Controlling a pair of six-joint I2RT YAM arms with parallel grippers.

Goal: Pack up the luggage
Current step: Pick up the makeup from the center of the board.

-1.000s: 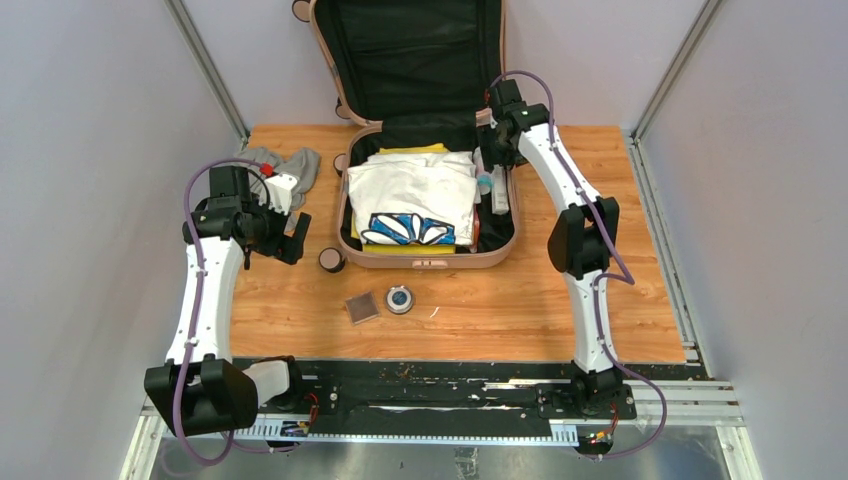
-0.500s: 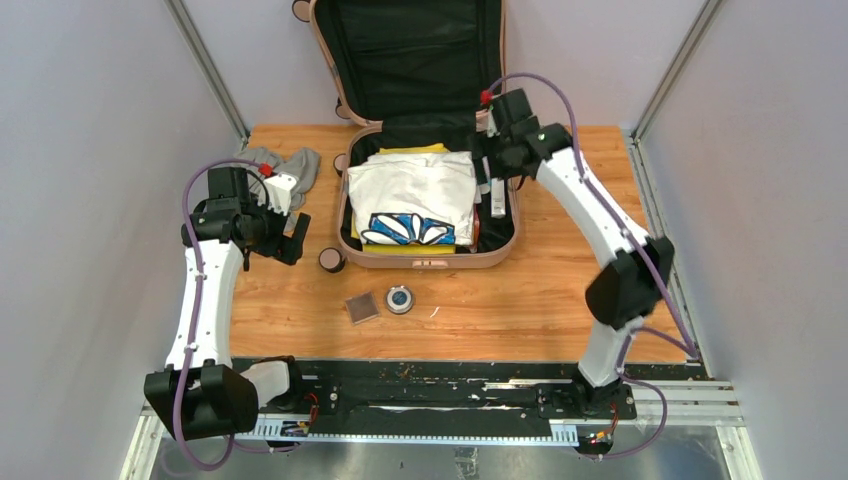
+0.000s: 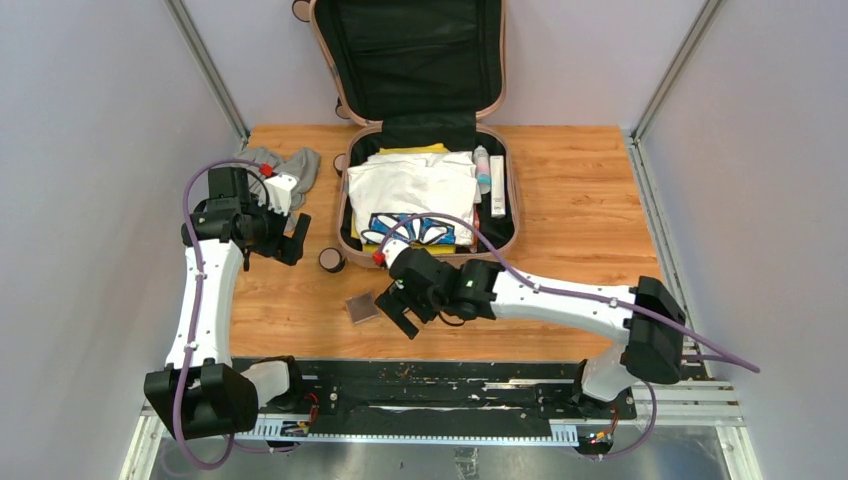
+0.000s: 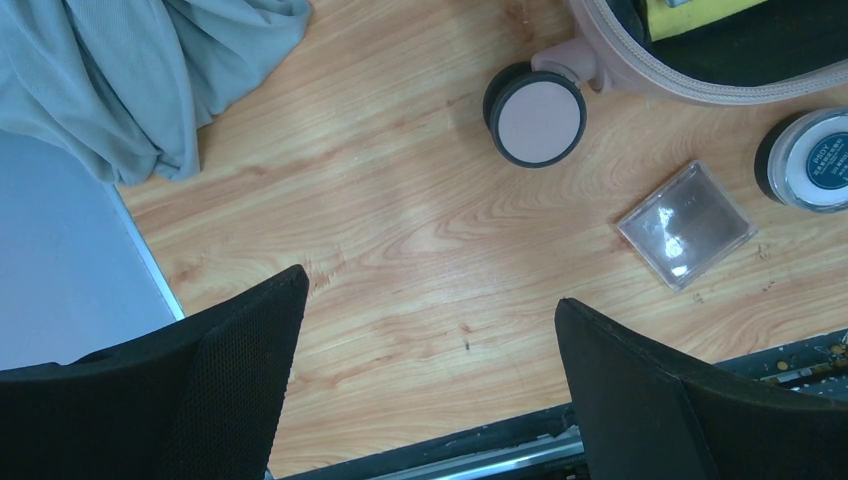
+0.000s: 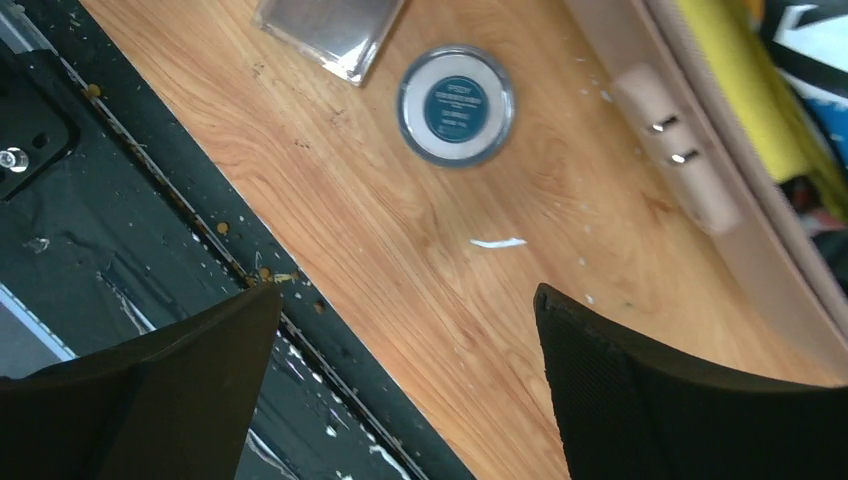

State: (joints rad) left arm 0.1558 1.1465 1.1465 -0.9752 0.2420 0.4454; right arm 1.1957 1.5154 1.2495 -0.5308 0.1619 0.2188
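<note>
Two black fingers of the right gripper (image 5: 405, 300) stand wide apart with nothing between them. Seen from above, this right gripper (image 3: 397, 312) hangs low over the wooden table (image 3: 580, 200), near its front edge. Just past the fingers a small round tin (image 5: 456, 104) with a dark blue top lies flat on the wood. Beside the tin lies a clear square case (image 5: 330, 30), also flat. A bit further out is the pink front wall of the luggage, with its pink handle (image 5: 680, 150).

The left gripper (image 4: 430, 295) is wide open too and holds nothing. It hangs over bare wood on the left side of the table. Ahead of it is one small wheel (image 4: 538, 117) of the luggage. A grey cloth (image 4: 150, 70) lies crumpled at the far left corner.

The luggage (image 3: 410, 60) is the big pink case at the back middle of the table. It lies open and its lid stands up against the back wall. Inside, a folded white shirt (image 3: 412, 195) with a blue and black picture lies on top of something yellow (image 3: 410, 150). A small bottle (image 3: 482, 170) and a white tube (image 3: 497, 185) lie in the gap along the right side.
</note>
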